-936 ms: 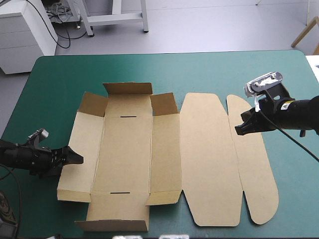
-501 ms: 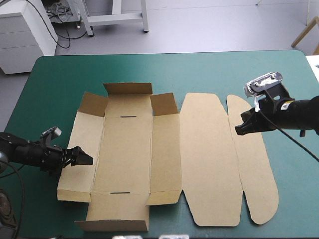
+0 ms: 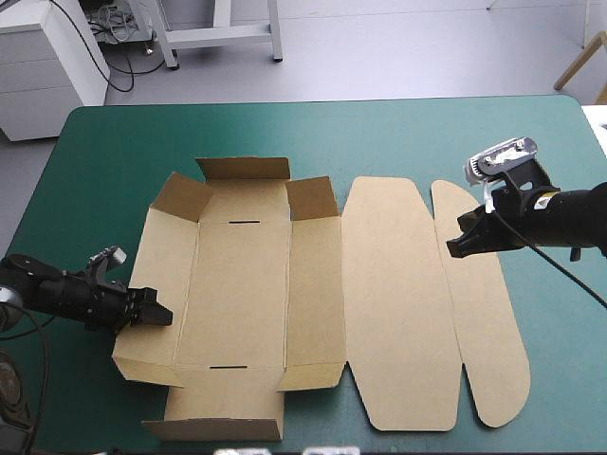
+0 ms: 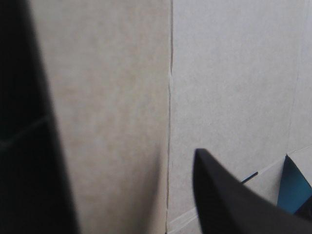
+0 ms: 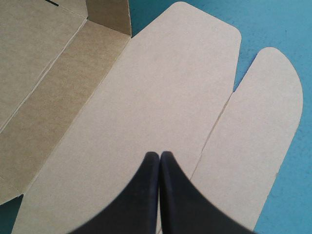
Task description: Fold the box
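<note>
The box (image 3: 242,284) lies mostly flat on the tabletop (image 3: 379,123). Its left wall (image 3: 166,256) is addressed by the half-open left claw (image 3: 163,314) (nothing gripped); the right claw (image 3: 455,248) is shut, empty. Next, that wall must be stood upright.

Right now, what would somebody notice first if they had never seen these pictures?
A big brown box lies spread open across the middle of the teal-green table. The left tool, open, is at the box's left wall. The right tool, shut to a point, is over the rounded flap at the right.
</note>
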`<state>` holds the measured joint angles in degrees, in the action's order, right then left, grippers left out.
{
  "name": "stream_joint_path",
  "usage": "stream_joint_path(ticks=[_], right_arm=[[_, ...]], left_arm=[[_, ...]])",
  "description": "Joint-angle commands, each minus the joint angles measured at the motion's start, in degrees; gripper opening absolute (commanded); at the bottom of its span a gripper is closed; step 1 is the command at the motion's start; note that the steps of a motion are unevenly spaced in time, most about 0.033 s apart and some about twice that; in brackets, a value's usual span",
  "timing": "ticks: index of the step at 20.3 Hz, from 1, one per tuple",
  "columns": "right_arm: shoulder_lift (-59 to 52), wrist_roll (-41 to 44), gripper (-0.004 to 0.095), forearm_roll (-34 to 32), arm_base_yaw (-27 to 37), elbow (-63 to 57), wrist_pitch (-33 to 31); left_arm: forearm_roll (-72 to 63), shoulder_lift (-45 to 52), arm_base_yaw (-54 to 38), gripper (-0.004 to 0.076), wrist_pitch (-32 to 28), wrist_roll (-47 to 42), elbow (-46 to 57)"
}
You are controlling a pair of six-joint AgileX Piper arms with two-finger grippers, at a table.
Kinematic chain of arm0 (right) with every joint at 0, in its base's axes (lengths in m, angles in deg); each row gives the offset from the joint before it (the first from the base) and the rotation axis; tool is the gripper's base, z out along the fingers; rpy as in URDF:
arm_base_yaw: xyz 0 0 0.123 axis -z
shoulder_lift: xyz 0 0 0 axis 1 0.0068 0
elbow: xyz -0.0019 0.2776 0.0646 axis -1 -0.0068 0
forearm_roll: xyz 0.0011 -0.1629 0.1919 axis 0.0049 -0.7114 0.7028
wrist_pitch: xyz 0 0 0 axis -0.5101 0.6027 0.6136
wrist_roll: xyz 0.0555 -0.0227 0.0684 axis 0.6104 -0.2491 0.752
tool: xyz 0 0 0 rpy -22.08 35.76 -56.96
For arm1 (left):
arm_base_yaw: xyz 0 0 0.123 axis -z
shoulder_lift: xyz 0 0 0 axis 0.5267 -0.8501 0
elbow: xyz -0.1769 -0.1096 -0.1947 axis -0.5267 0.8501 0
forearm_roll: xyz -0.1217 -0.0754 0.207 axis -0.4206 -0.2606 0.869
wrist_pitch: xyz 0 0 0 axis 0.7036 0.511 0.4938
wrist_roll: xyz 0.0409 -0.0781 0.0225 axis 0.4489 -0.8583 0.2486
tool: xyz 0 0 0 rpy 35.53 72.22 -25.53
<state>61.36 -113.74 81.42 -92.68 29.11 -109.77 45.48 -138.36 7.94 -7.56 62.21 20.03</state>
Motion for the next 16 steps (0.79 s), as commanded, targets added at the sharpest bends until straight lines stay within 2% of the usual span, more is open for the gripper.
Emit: stream_joint_path(ticks=[1, 2, 5, 7, 10, 13, 16], right_arm=[[-1.29, -0.17, -0.0019, 1.89, 0.36, 1.31, 2.1], [-1.29, -0.25, -0.0019, 1.8, 0.36, 1.31, 2.21], [-1.29, -0.5, -0.0019, 1.8, 0.36, 1.31, 2.47], [-1.29, -0.5, -0.0019, 1.8, 0.36, 1.31, 2.57], [-1.99, -0.5, -0.0019, 1.42, 0.36, 1.42, 3.0], [-5.03, -0.5, -0.0019, 1.42, 0.36, 1.42, 6.1], [-8.17, 0.02, -0.0019, 1.42, 0.36, 1.42, 9.1]], left_arm=[[-3.5, 1.49, 0.46, 0.0021, 2.57, -0.26, -1.01], [-3.63, 1.49, 0.46, -0.0007, 2.57, 0.09, -1.01], [-3.63, 1.49, 0.46, -0.001, 2.14, 0.72, -1.01], [-4.17, 1.49, 0.46, -0.001, -0.3, 1.15, -1.01], [-7.91, 1.88, 0.46, -0.001, 1.92, 4.81, -1.01], [-8.05, 4.89, 3.54, -0.001, 0.45, 7.57, -2.47], [-3.23, 8.46, 9.57, -0.001, 0.0, 7.02, -8.9]])
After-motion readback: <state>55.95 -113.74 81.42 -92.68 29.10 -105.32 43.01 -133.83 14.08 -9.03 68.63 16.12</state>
